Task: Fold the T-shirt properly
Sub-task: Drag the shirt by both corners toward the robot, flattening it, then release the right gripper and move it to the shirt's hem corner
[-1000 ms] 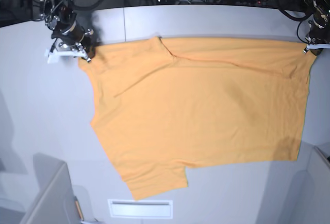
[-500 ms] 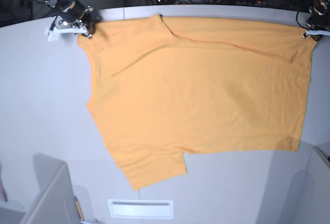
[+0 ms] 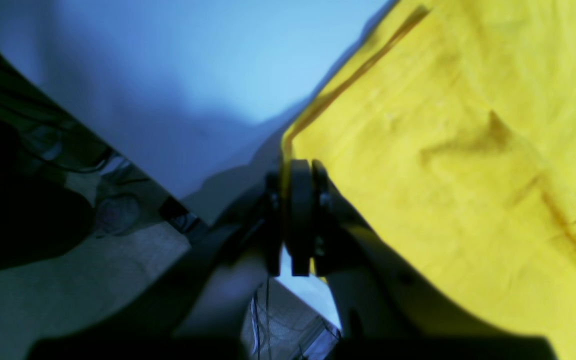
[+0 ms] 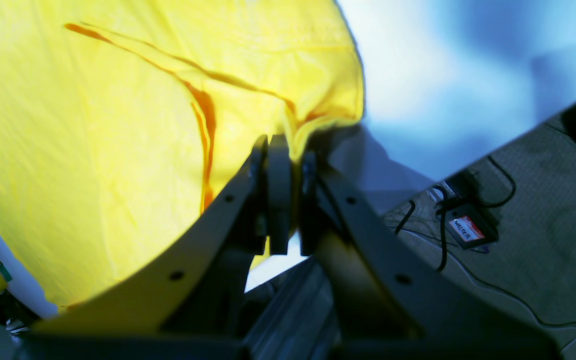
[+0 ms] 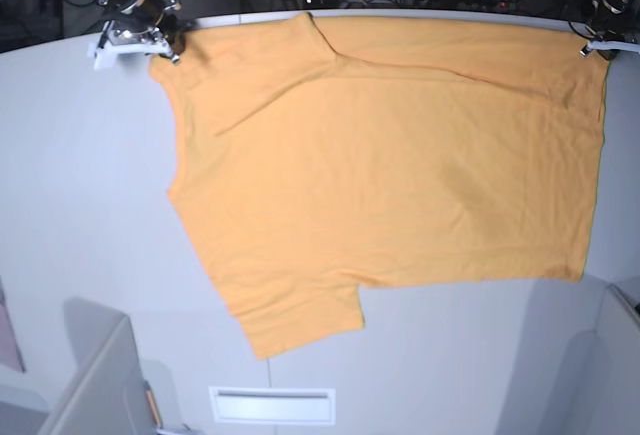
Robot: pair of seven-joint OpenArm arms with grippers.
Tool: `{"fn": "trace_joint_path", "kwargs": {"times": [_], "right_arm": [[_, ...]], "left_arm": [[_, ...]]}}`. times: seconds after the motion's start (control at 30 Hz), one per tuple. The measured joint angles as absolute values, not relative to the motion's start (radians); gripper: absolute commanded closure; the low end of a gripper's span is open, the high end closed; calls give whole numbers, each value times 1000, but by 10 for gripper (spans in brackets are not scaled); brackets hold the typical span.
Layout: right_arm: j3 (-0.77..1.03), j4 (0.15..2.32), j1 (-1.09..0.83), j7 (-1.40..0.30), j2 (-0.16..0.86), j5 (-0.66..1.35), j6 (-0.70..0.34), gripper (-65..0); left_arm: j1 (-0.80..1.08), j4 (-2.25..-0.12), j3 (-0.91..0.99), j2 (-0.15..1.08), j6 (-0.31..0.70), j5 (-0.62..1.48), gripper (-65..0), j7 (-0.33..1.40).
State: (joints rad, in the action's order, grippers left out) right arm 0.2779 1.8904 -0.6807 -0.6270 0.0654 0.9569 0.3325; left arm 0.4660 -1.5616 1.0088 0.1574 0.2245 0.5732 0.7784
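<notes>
White table (image 5: 80, 205) under spread T-shirt (image 5: 400, 165)

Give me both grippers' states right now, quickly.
Left gripper: shut on a corner of the T-shirt.
Right gripper: shut on another edge of the T-shirt.

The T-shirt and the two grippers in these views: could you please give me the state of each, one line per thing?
T-shirt: spread out, plain side showing, not yet folded, held at two corners along the table's far edge.
Left gripper: shut on the T-shirt, pinching a corner of the fabric.
Right gripper: shut on the T-shirt, pinching bunched fabric at its edge.
Table: white, carrying most of the shirt.
</notes>
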Motion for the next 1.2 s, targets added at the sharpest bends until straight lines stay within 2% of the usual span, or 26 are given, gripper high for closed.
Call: {"fn": "trace_joint_path", "kwargs": {"times": [0.13, 0.17, 0.23, 0.27, 0.3, 0.43, 0.53, 0.67, 0.77, 0.87, 0.97, 1.03, 1.13, 1.2], "right_arm": [[278, 1903, -707, -625, 65, 957, 332, 0], [278, 1913, -716, -625, 65, 956, 332, -17], [278, 1932, -725, -625, 65, 948, 333, -201], [278, 1942, -726, -623, 65, 945, 332, -269], [278, 1945, -725, -617, 65, 945, 333, -299], [282, 1950, -718, -614, 65, 945, 333, -282], [320, 1979, -715, -625, 62, 956, 333, -276], [390, 1986, -662, -625, 68, 945, 336, -279], [424, 1986, -596, -629, 80, 942, 336, -290], [432, 1968, -503, -633, 136, 942, 336, -309], [399, 1908, -384, -613, 175, 937, 337, -323], [355, 1850, -319, -626, 193, 951, 323, -329], [280, 1719, -209, -634, 215, 939, 337, -327], [236, 1644, -132, -635, 234, 943, 332, -329]], "left_arm": [[461, -1562, 1009, 159, 224, 573, 0, 778], [463, -1562, 1009, 158, 224, 573, 0, 778], [463, -1562, 1009, 159, 224, 573, -5, 778], [463, -1562, 1009, 159, 224, 573, -61, 778], [463, -1562, 1009, 159, 224, 573, -104, 778], [463, -1579, 1037, 152, 224, 573, -313, 786], [457, -1659, 1154, 123, 223, 574, -429, 775], [458, -1740, 1222, 109, 215, 565, -499, 781], [424, -1786, 1222, 109, 215, 569, -495, 789], [397, -1813, 1221, 118, 216, 572, -495, 778], [350, -1813, 1215, 118, 212, 558, -492, 794], [319, -1811, 1185, 140, 213, 557, -485, 863], [262, -1810, 1134, 193, 216, 561, -390, 991], [229, -1810, 1100, 221, 214, 562, -283, 1047]]}}
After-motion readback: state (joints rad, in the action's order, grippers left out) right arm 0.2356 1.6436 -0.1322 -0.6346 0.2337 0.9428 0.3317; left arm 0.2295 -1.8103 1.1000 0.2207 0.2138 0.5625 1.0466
